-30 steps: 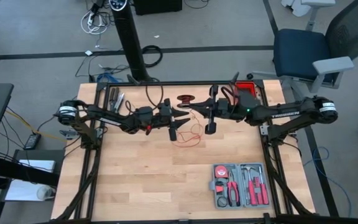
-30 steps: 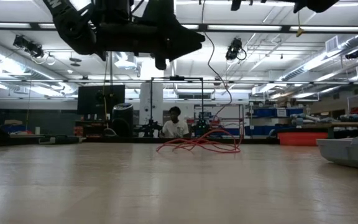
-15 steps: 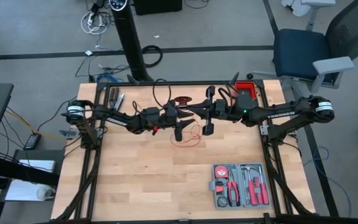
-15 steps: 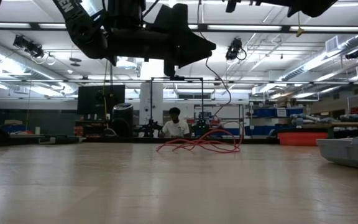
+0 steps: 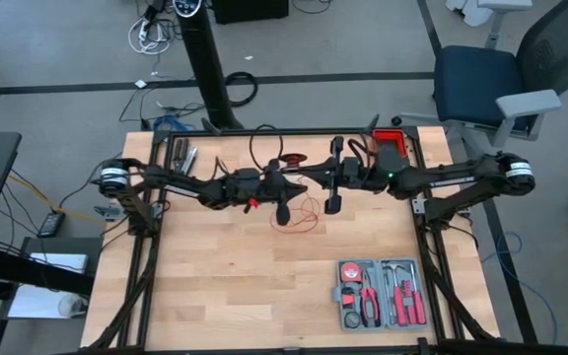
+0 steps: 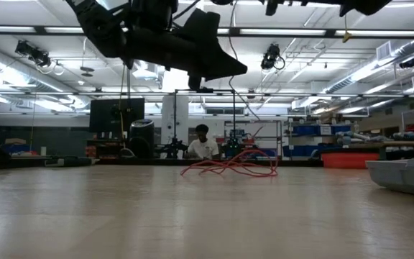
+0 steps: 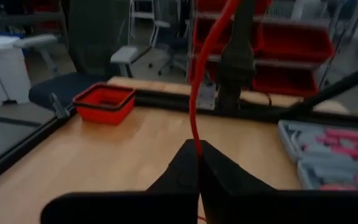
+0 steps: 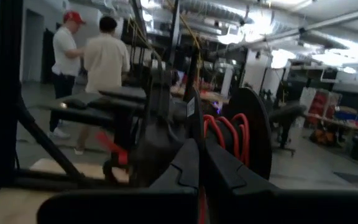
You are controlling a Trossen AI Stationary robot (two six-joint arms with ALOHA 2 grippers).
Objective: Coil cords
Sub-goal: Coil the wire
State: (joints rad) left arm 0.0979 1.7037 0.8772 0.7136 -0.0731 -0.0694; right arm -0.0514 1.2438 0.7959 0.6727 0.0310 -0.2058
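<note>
The thin red cord [image 5: 304, 215] lies in loose loops on the table's middle, also seen in the low view [image 6: 228, 167]. One strand [image 7: 194, 93] rises from the loops to both grippers. My left gripper [image 5: 294, 189] hangs above the loops and is shut on this strand [image 7: 197, 149]. My right gripper [image 5: 316, 178] faces it from the right, close by, also shut [image 8: 199, 163]. A black spool [image 5: 292, 158] wound with red cord [image 8: 236, 134] is held up in the air at my right gripper's fingertips. My left gripper pinches a single strand of the cord [image 7: 197, 143] between its two fingertips [image 7: 222, 171], well above the table. From the pinch the strand runs almost straight to my right gripper [image 7: 237, 50]. My right gripper has a red strand [image 8: 199, 208] between its shut fingers; which part of the cord this is does not show.
A grey tool case [image 5: 381, 293] with red-handled tools lies open at the near right. A red bin [image 5: 390, 138] stands at the far right corner, and loose tools [image 5: 183, 156] lie at the far left. Bare wood spreads over the near left. People stand in the room behind.
My left gripper has moved a little toward my right gripper and has shut, taking hold of the red strand between them. The loops on the table have stayed where they were.
</note>
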